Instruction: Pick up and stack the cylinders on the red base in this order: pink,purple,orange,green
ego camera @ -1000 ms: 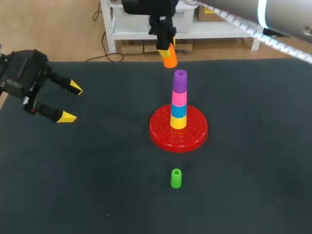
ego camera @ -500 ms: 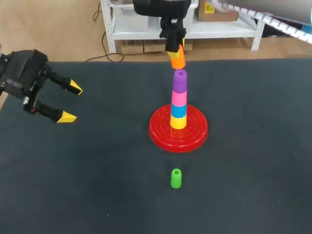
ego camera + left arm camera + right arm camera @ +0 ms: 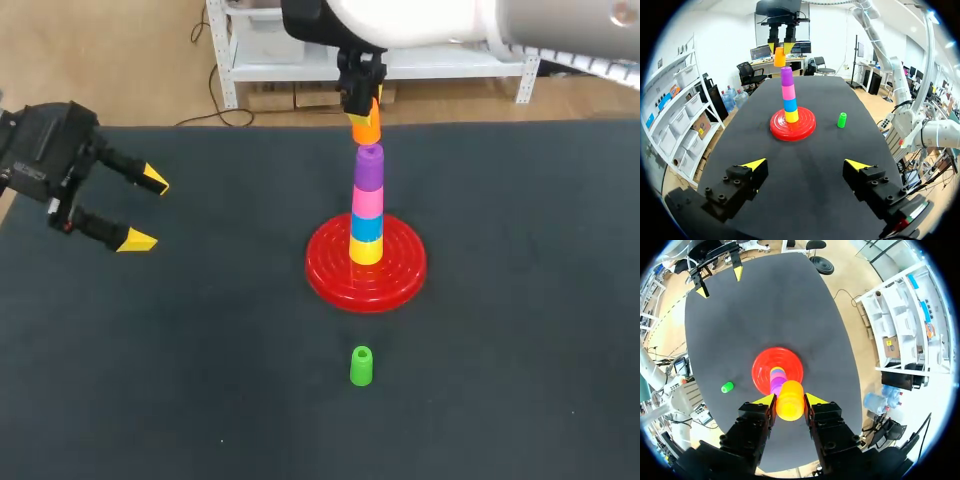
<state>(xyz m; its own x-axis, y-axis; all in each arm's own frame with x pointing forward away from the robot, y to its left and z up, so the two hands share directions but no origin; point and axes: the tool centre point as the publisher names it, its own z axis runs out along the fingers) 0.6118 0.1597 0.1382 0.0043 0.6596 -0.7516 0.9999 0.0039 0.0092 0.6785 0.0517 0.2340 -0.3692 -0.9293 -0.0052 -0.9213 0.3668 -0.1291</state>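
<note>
The red base (image 3: 402, 280) stands mid-table with a yellow, a blue, a pink (image 3: 367, 203) and a purple cylinder (image 3: 369, 166) stacked on its post. Just above the purple one hangs the orange cylinder (image 3: 366, 126), with my right gripper (image 3: 360, 100) shut on it. The right wrist view shows the orange cylinder (image 3: 789, 400) between the yellow-tipped fingers, over the stack and red base (image 3: 762, 365). The green cylinder (image 3: 361, 366) stands alone near the table's front, also seen as a green cylinder (image 3: 841, 120) beside the base (image 3: 804, 129). My left gripper (image 3: 140, 209) stays open at the far left.
The dark table (image 3: 200, 360) carries nothing else besides the base and the green cylinder. Its far edge runs well behind the stack.
My right gripper has carried the orange cylinder slightly rightward, from just left of the stack's top to just over the purple cylinder. The left arm has kept still.
</note>
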